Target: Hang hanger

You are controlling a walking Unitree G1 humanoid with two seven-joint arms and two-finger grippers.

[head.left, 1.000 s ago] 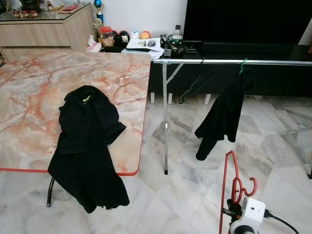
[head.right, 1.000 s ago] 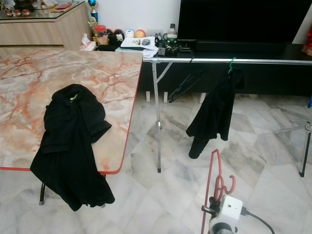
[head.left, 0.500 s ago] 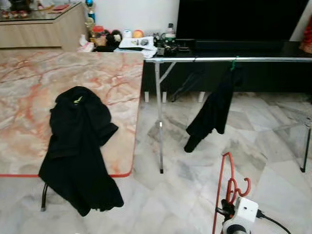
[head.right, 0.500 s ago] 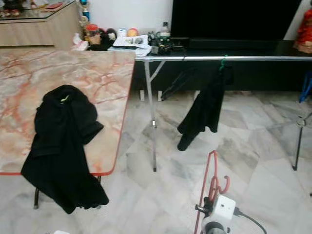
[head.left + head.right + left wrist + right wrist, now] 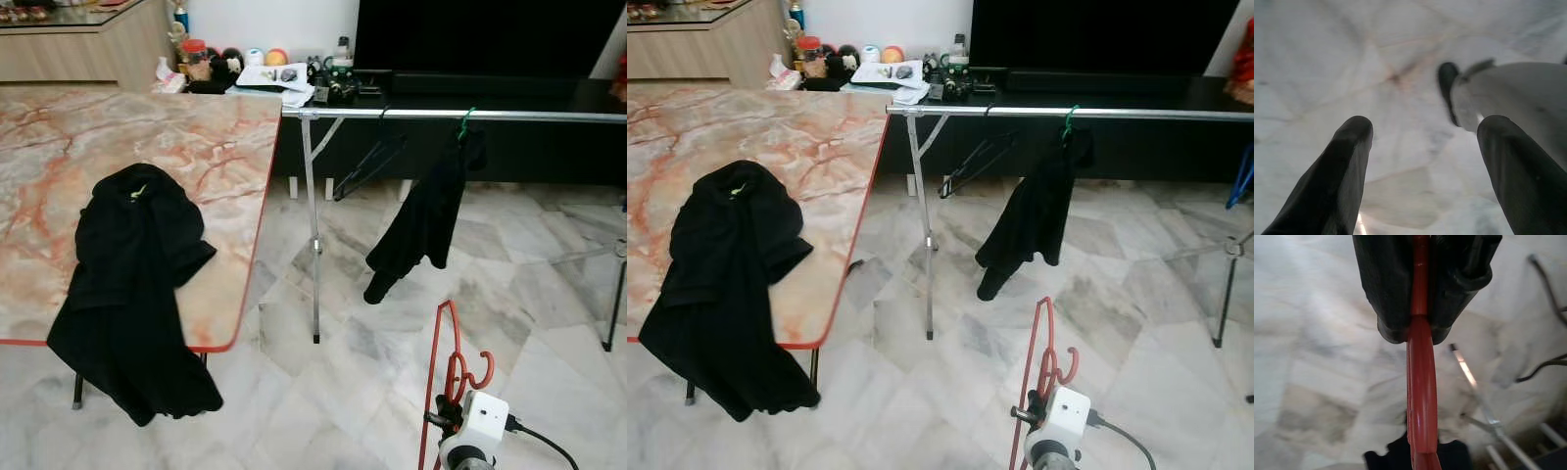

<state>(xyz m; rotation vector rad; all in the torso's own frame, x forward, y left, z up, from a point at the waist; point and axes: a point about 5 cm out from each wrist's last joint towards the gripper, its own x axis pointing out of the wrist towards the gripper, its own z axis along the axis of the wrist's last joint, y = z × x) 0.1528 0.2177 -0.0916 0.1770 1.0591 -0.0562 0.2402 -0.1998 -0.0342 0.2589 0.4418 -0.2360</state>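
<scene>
A red hanger (image 5: 450, 364) stands upright at the lower right, held by my right gripper (image 5: 443, 416). In the right wrist view the black fingers (image 5: 1386, 289) are shut on the hanger's red bar (image 5: 1421, 396). Ahead runs a silver rail (image 5: 529, 116). A black garment (image 5: 423, 223) hangs from it on a green hook, and an empty black hanger (image 5: 365, 166) hangs to its left. Another black garment (image 5: 132, 284) lies draped over the marble table's edge. My left gripper (image 5: 1420, 142) is open above the floor, with nothing between its fingers.
The marble table (image 5: 225, 147) takes up the left side. The rail's folding leg (image 5: 314, 245) stands on the marble floor to the right of the table. A dark TV console (image 5: 549, 88) with clutter (image 5: 284, 78) lies behind the rail. Another metal stand (image 5: 615, 304) is at the right edge.
The camera has shifted, so the table, rail and garments sit further left in the picture. The red hanger stays in my right gripper at the lower right.
</scene>
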